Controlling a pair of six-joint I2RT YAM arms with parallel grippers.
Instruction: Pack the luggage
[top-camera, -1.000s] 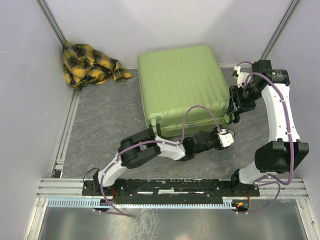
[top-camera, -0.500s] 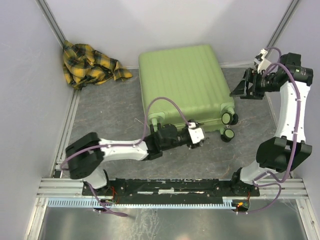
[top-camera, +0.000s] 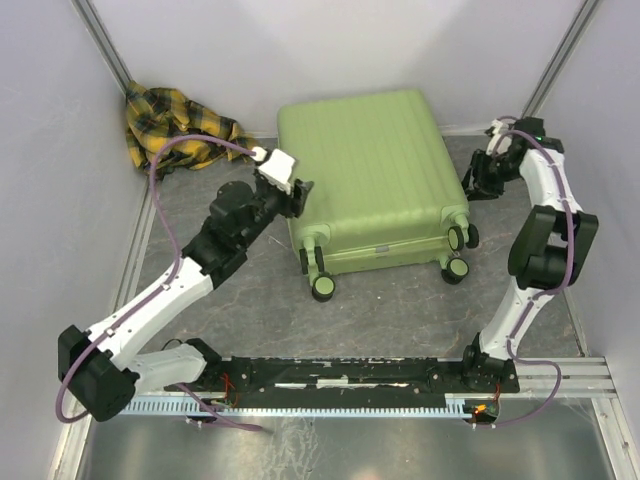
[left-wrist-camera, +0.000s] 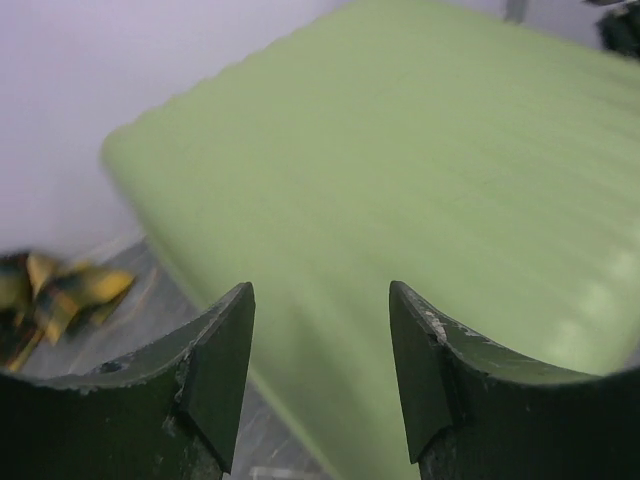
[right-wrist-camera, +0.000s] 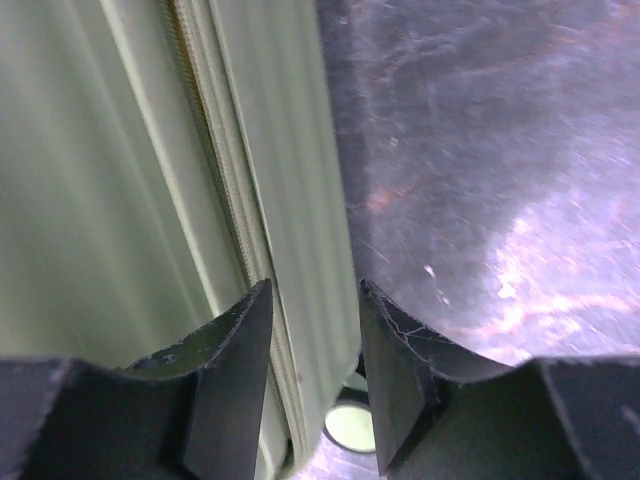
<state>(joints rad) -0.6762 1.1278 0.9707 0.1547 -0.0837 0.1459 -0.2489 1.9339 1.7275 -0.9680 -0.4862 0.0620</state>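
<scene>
At the centre of the top view the luggage (top-camera: 365, 170) lies flat and shut, ribbed shell up. Its long axis runs from the upper part of the frame down to the wheels (top-camera: 324, 287) at the lower end. Upper left, in the corner, a plaid cloth (top-camera: 175, 125) sits well apart from it, not yet packed.

We have one claw at each long side. The left claw (top-camera: 298, 195) is at the left edge about midway along. Its wrist view shows the jaws fairly wide with nothing between them, and the green shell spreads ahead and to the right. The right claw (top-camera: 472, 185) is at the right edge. Its jaws stand apart, narrower, and hold nothing. In its wrist view the zip seam (right-wrist-camera: 225, 170) runs along the case's side at the left of the frame, just beyond the fingertips. That view is blurred, so we cannot tell whether a finger touches the shell.

We judge the opening step is at hand, and it turns on that seam. The right claw looks nearer to it, with the case lying to the left in its view. The left claw seems placed to steady or lift the opposite edge.
</scene>
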